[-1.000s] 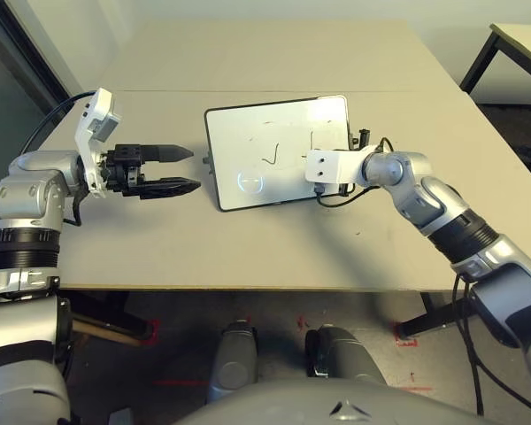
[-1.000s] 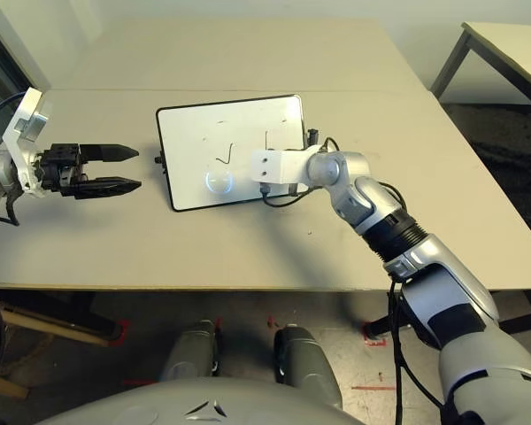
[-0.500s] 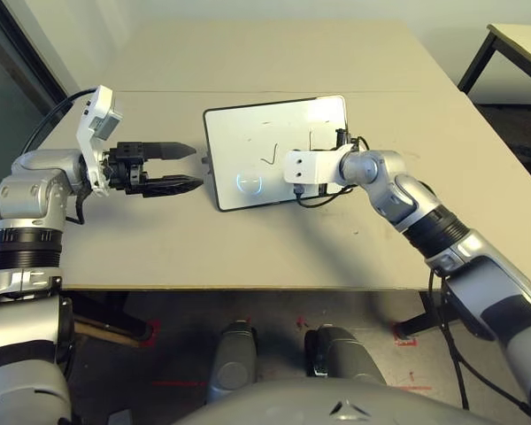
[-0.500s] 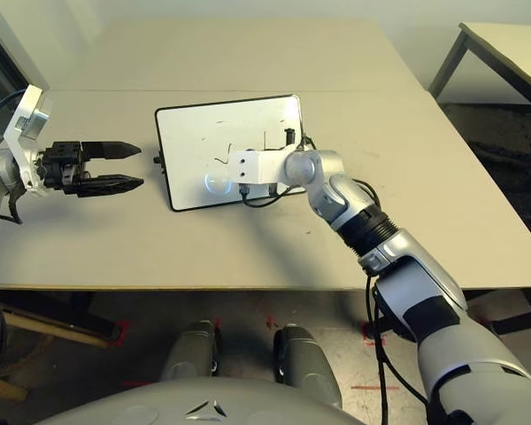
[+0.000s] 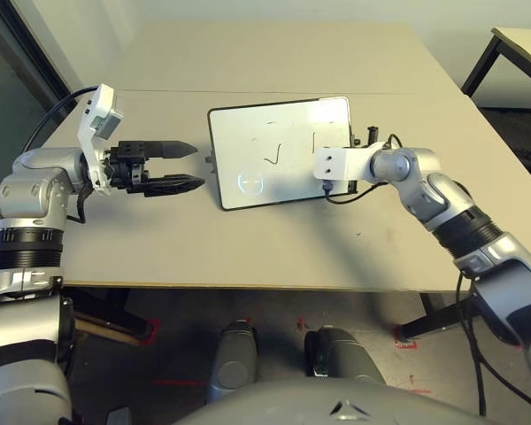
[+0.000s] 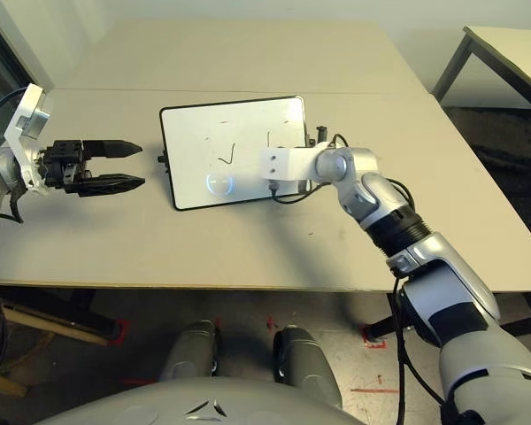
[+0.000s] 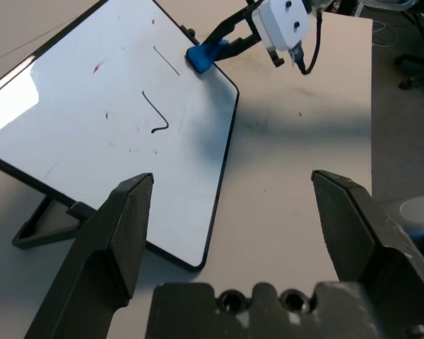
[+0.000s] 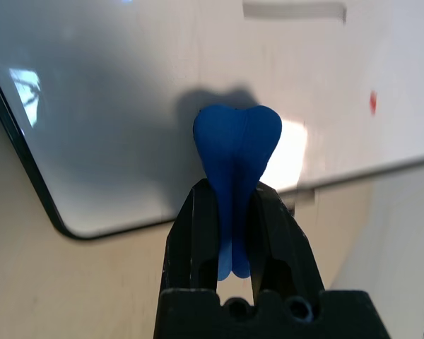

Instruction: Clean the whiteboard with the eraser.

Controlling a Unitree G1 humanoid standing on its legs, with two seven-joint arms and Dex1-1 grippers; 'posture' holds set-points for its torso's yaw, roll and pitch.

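Eraser pinched in right hand, on whiteboard corner; left hand wide apart.

Blue eraser, white whiteboard (black-framed)

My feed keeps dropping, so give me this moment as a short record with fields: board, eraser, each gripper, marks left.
board: white rectangular whiteboard with a thin black frame, propped tilted on a stand on the beige table
eraser: small bright blue block, pinched in the right gripper, at the board's corner nearest that arm
right gripper: shut on the eraser
left gripper: open, holding nothing, beside the board's left edge, apart from it
marks left: dark pen strokes mid-board, a faint bluish circle lower left
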